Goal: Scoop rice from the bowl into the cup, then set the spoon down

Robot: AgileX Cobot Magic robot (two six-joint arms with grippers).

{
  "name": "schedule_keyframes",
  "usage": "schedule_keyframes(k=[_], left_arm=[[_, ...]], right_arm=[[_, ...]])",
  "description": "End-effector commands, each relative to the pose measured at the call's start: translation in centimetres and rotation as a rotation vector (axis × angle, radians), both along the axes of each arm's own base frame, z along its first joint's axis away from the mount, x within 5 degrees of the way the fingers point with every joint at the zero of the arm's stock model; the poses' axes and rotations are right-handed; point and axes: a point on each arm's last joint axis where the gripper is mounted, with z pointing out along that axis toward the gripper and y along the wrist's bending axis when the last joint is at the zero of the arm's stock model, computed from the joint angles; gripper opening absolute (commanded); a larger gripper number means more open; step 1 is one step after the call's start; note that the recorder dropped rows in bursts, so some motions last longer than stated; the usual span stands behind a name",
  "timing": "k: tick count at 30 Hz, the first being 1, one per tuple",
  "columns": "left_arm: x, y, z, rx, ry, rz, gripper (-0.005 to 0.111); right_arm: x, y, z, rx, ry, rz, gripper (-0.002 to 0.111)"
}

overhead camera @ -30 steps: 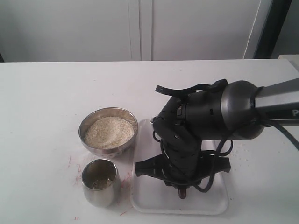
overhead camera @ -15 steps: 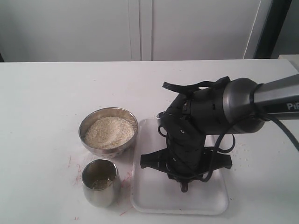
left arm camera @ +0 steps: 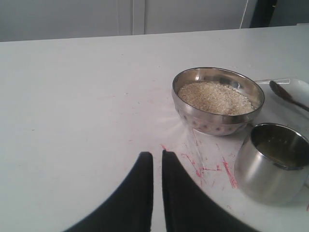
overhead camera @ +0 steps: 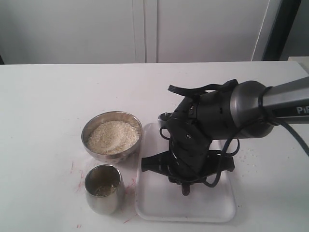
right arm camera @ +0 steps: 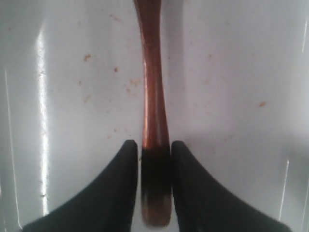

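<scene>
The steel bowl (overhead camera: 109,156) (left arm camera: 212,124) holds pale rice (overhead camera: 112,136) (left arm camera: 215,96). In front of it stands the small steel cup (overhead camera: 104,195) (left arm camera: 268,166). The dark reddish-brown spoon (right arm camera: 153,87) lies lengthwise over the white tray (overhead camera: 159,205). Its head (left arm camera: 285,94) shows near the bowl, and its handle end (overhead camera: 185,190) pokes out under the arm. My right gripper (right arm camera: 154,145) (overhead camera: 183,183) is opening around the spoon's handle near its end. My left gripper (left arm camera: 157,154) is slightly open and empty, low over the table short of the cup.
Red scratch marks (left arm camera: 207,166) streak the table between my left gripper and the cup. Small specks dot the tray floor (right arm camera: 87,58). A few grains lie on the table right of the tray (overhead camera: 251,154). The right arm's bulk (overhead camera: 227,116) hangs over the tray.
My right gripper has shifted over the tray, first away from its front edge, then slightly left toward the bowl, and the handle end has moved with it. Bowl and cup have not moved.
</scene>
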Motion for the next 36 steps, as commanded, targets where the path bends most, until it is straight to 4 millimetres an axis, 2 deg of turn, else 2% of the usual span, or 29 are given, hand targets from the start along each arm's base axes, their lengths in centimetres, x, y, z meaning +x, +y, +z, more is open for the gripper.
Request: schedule_keyframes(k=[1, 7, 14, 17, 24, 29, 36], left_arm=[[0.0, 0.0, 0.2, -0.017, -0.005, -0.001, 0.014], [0.0, 0.0, 0.2, -0.017, -0.005, -0.001, 0.014], [0.0, 0.0, 0.2, -0.017, -0.005, -0.001, 0.014], [0.0, 0.0, 0.2, -0.017, -0.005, -0.001, 0.014], [0.0, 0.0, 0.2, -0.017, -0.005, -0.001, 0.014], [0.0, 0.0, 0.2, -0.017, -0.005, -0.001, 0.014], [0.0, 0.0, 0.2, -0.017, -0.005, -0.001, 0.014]], right_arm=[[0.2, -0.2, 0.1, -0.007, -0.01, 0.015, 0.032], [0.1, -0.3, 0.9, -0.004, -0.022, 0.025, 0.032], [-1.2, -1.2, 4.6, -0.053, -0.044, 0.196, 0.027], [-2.8, -1.4, 6.3, -0.067, -0.07, 0.294, 0.019], [-8.1, -2.1, 9.1, -0.023, -0.162, 0.443, 0.0], [-11.3, -3.2, 11.2, 0.028, -0.254, 0.53, 0.0], [-13.4, -5.6, 13.6, 0.062, -0.32, 0.511, 0.0]])
